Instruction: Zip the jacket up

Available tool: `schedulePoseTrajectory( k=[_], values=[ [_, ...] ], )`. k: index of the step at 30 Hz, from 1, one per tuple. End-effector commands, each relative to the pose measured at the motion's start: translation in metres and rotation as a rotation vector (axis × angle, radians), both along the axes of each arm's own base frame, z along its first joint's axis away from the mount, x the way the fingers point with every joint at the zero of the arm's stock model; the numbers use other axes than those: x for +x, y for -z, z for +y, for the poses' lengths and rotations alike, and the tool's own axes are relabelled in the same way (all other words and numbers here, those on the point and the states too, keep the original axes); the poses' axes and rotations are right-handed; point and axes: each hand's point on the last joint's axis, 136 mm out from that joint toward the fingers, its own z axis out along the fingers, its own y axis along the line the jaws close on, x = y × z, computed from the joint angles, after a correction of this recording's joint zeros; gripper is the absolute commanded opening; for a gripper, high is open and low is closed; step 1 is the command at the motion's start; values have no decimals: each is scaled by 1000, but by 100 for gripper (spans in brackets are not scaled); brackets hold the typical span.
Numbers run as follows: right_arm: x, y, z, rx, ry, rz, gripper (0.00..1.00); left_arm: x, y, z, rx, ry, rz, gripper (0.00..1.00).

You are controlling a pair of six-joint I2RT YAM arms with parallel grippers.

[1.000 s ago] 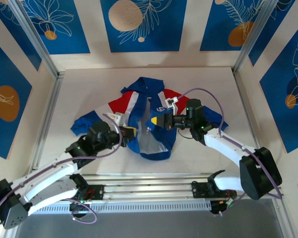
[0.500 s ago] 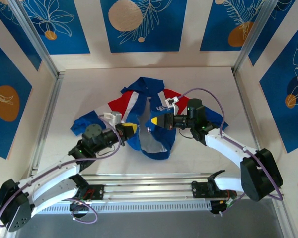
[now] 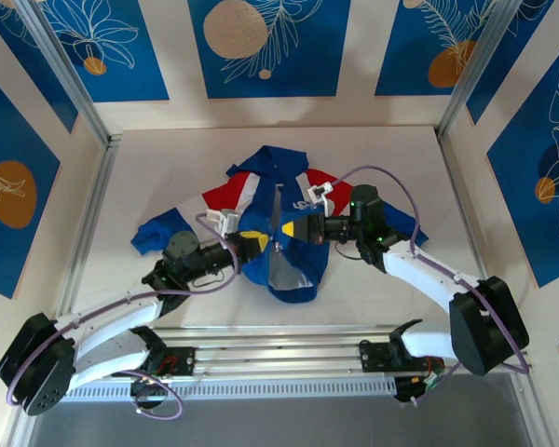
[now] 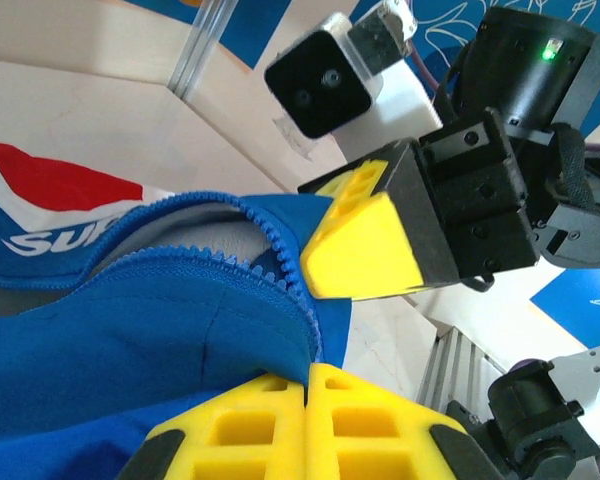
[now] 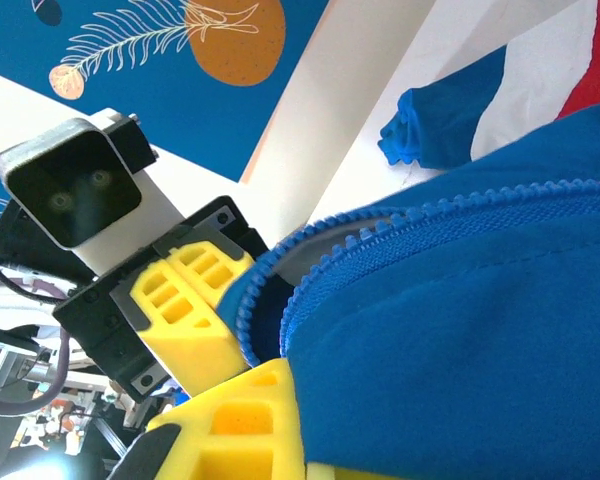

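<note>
Hard to make out the jacket's (image 3: 261, 186) lower front mid-table (image 3: 168, 168), since both grippers crowd over it. The left gripper (image 3: 257, 236) is clamped on a blue fold, and the right gripper (image 3: 285, 227) looks pinched on the zip edge (image 4: 220, 258). The left one has slid in closer than a moment ago, and the tips nearly meet now.

Jacket (image 3: 252, 191) royal blue — red and white diagonal panels

Pale table (image 3: 168, 168), cream walls (image 3: 354, 112), blue panels (image 3: 289, 65) with orange discs, aluminium posts (image 3: 68, 79)
</note>
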Motion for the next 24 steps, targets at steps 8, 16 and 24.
schedulePoseTrajectory(
  k=[8, 16, 24],
  values=[
    [1, -22, 12, 30, -43, -49, 0, -17, 17, 1, -34, 38, 34, 0],
    [-1, -13, 19, 7, -46, -24, 0, -17, 11, 1, -63, 32, 30, 0],
    [12, 25, 15, -75, 50, 67, 13, -4, 26, 1, -90, -23, 76, 0]
  ],
)
